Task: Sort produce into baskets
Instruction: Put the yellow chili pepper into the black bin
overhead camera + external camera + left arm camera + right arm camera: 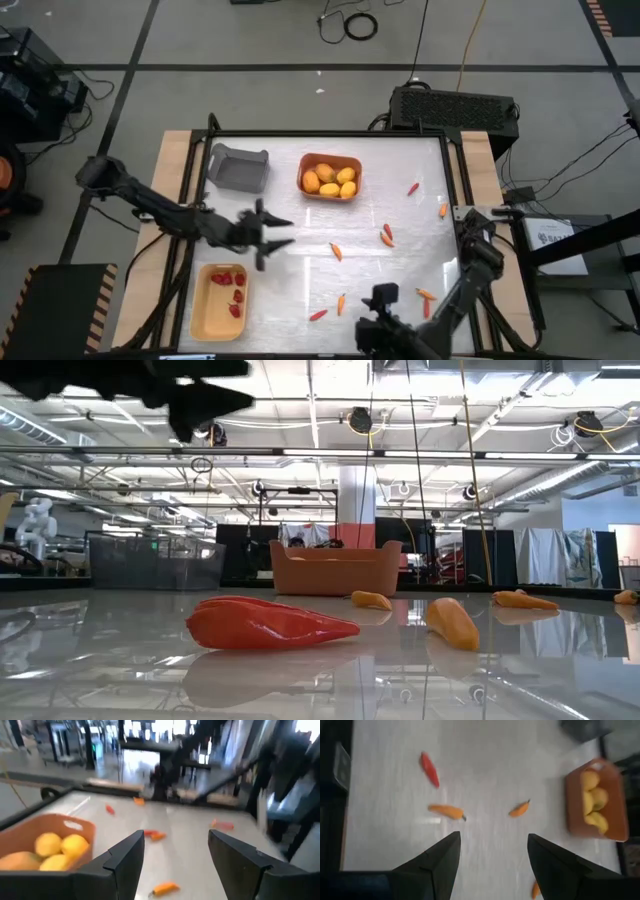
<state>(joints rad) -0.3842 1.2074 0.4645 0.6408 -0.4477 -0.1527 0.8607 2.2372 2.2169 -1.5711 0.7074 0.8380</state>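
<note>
Nearest to us, the pale yellow basket (218,302) holds a few dark red berries (229,280). At the counter (300,250) front edge we see the right gripper (492,862) spread and empty above loose small peppers (341,303). Farther in, the left gripper (175,857) hovers at mid-counter, fingers spread, pinching nothing. At the far side, the orange basket (330,176) holds yellow fruits (329,180); the grey basket (238,167) beside it looks empty, though we cannot see all of its inside.
</note>
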